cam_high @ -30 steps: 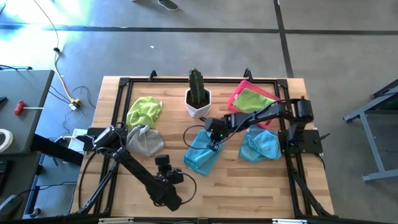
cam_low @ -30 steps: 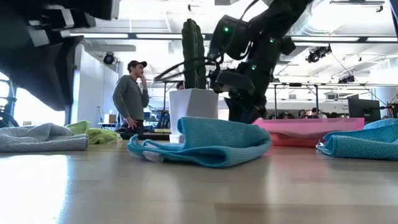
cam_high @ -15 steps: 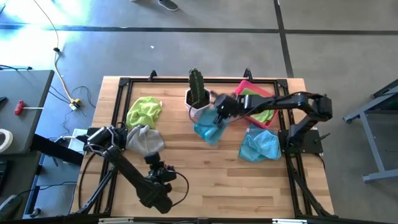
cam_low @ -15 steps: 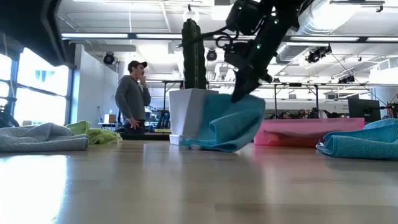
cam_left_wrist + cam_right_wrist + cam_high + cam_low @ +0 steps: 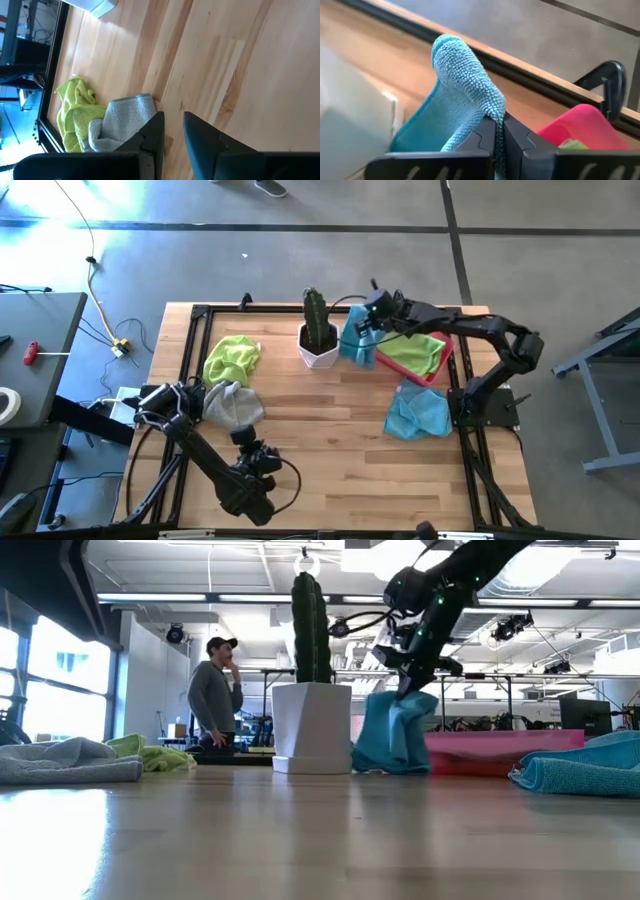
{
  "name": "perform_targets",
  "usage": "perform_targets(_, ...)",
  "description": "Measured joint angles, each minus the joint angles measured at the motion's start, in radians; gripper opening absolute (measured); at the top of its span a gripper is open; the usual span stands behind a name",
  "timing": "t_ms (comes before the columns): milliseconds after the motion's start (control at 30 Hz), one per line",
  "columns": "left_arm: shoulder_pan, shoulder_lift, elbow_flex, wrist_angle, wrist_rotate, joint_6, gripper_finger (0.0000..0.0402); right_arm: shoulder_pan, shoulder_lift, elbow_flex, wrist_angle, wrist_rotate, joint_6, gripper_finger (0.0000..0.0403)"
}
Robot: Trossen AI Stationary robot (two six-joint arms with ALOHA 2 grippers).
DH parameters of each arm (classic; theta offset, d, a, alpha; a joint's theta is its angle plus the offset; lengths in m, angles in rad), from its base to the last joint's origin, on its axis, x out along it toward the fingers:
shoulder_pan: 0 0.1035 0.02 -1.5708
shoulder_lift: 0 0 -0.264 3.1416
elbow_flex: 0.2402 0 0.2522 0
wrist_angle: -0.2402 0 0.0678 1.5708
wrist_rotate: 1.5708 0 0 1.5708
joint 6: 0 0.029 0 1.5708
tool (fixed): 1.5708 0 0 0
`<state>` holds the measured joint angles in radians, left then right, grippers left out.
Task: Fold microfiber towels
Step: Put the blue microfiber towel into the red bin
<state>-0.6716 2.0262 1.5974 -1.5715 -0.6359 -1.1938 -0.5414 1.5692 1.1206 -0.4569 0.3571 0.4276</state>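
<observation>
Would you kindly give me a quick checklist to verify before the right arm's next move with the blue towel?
1. Right gripper shut on the blue towel: ok.
2. Towel clear of the table: not ok, its lower edge hangs down to the surface.
3. Towel clear of the cactus pot: cannot tell, they are very close.
4. Pink tray free: not ok, a green towel lies in it.
5. Left gripper out of the way: ok, near the table's front.

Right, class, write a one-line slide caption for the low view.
The right gripper, fingers shut, lifts a light blue towel beside the potted cactus, in front of the pink tray.
</observation>
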Motion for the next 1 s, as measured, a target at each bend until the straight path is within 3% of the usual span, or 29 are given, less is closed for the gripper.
perform_targets(300, -0.002, 0.0, 0.0, 0.0, -0.008, 0.03, 0.0062, -0.124, -0.002, 0.0, -0.161, 0.007, 0.168, 0.0)
perform_targets(567, -0.026, 0.0, -0.001, 0.0, -0.046, 0.061, 0.0062, -0.132, -0.046, 0.0, -0.37, 0.086, 0.266, 0.0)
perform_targets(767, -0.043, 0.0, -0.001, 0.0, -0.069, 0.072, 0.0062, -0.077, -0.132, 0.001, -0.575, 0.217, 0.449, 0.0)
perform_targets(1000, -0.057, 0.0, -0.001, 0.0, -0.112, 0.09, 0.0062, 0.006, -0.143, -0.009, -0.738, 0.233, 0.612, 0.0)
